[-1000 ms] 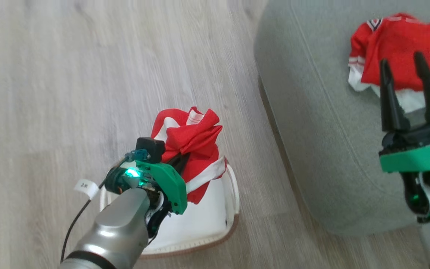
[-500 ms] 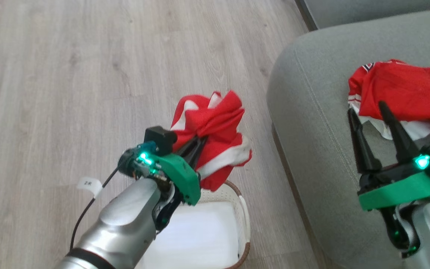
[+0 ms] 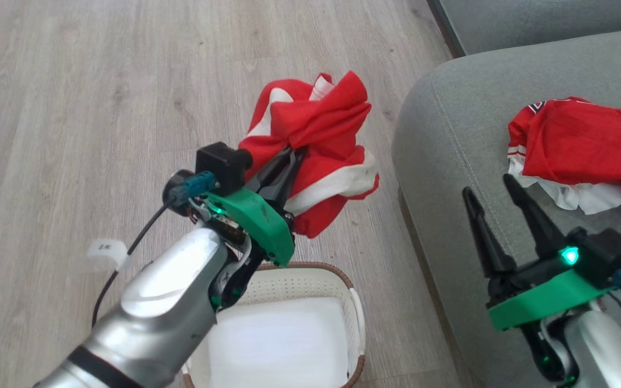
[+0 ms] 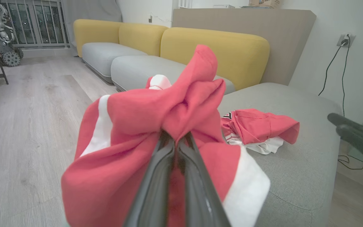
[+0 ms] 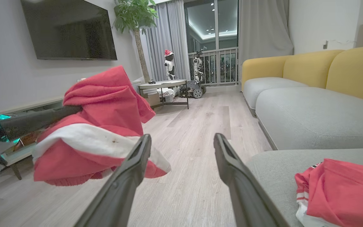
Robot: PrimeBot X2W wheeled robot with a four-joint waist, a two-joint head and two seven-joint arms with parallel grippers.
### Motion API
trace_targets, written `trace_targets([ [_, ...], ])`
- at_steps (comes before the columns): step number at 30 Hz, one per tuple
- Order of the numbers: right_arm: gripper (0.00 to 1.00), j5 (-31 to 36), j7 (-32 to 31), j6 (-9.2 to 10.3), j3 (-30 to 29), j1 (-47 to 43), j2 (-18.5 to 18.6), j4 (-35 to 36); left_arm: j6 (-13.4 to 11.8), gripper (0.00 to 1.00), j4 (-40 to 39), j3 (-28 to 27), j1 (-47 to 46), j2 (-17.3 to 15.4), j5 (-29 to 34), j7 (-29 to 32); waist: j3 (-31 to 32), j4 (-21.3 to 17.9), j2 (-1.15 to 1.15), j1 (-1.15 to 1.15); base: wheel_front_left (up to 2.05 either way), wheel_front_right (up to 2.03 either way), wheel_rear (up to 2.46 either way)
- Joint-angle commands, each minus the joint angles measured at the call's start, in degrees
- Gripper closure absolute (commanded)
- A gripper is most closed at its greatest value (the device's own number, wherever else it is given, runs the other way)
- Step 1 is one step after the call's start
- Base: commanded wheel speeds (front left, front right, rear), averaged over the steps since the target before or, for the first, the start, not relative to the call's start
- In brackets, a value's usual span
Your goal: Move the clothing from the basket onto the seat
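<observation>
My left gripper (image 3: 291, 156) is shut on a bunched red garment with white stripes (image 3: 316, 145), held in the air above the floor, beyond the basket (image 3: 310, 275). The basket is cream-white with a brown rim and its white bottom shows bare. In the left wrist view the left gripper (image 4: 176, 138) pinches the red garment (image 4: 156, 138). A second red garment with white trim (image 3: 580, 151) lies crumpled on the grey-green seat (image 3: 450, 151). My right gripper (image 3: 491, 186) hangs open over the seat's near edge, apart from that garment. The right wrist view shows the held garment (image 5: 102, 132) at left.
Pale wood floor (image 3: 73, 108) stretches to the left. A grey and yellow sofa (image 4: 200, 47) stands behind the seat. A low table (image 5: 164, 85) with small robots by it, a plant and a wall television (image 5: 69, 30) sit farther off. A cable (image 4: 332, 69) hangs from a wall socket.
My left gripper has lifted the red garment up out of the basket, and it now hangs higher and farther forward. The head camera has shifted, so the seat and right gripper sit differently in the picture.
</observation>
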State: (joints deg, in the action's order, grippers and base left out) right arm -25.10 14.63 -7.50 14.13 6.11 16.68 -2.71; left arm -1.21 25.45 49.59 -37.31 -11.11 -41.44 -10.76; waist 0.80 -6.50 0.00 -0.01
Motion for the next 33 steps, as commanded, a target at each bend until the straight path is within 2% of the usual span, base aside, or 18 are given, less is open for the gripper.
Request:
trace_targets([
  [1, 0.0, 0.5, 0.4, 0.01, 1.3, 1.3, 0.9, 1.7, -0.6, 1.0, -2.7, -2.5, -3.5, -1.8, 0.5, 0.2, -0.1, 0.0, 0.0, 0.01, 0.0, 0.0, 0.0],
  [7, 0.0, 1.8, 0.4, 0.01, 6.4, 3.2, 2.7, 0.1, -2.5, 1.0, -7.6, -2.6, -2.3, -3.5, 0.4, 2.0, -0.3, -0.1, 0.0, 0.01, 0.0, 0.0, 0.0],
  [16, 0.0, 3.1, 0.4, 0.01, 13.9, 8.8, 2.4, -4.2, -3.7, 1.0, -11.6, -2.1, -1.7, -4.0, 0.1, 3.4, -0.2, 0.3, 0.0, 0.01, 0.0, 0.0, 0.0],
  [27, 0.0, 5.6, 0.4, 0.01, 23.3, 18.2, 1.1, -10.8, -3.9, 1.0, -13.9, -0.3, -1.1, -3.4, 0.1, 4.9, -0.7, 1.0, 0.0, 0.01, 0.0, 0.0, 0.0],
  [33, 0.0, 5.4, 0.4, 0.01, 26.5, 22.2, -0.1, -15.6, -3.6, 1.0, -13.7, 1.1, -0.5, -2.6, 0.1, 5.3, -0.5, 1.6, 0.0, 0.01, 0.0, 0.0, 0.0],
])
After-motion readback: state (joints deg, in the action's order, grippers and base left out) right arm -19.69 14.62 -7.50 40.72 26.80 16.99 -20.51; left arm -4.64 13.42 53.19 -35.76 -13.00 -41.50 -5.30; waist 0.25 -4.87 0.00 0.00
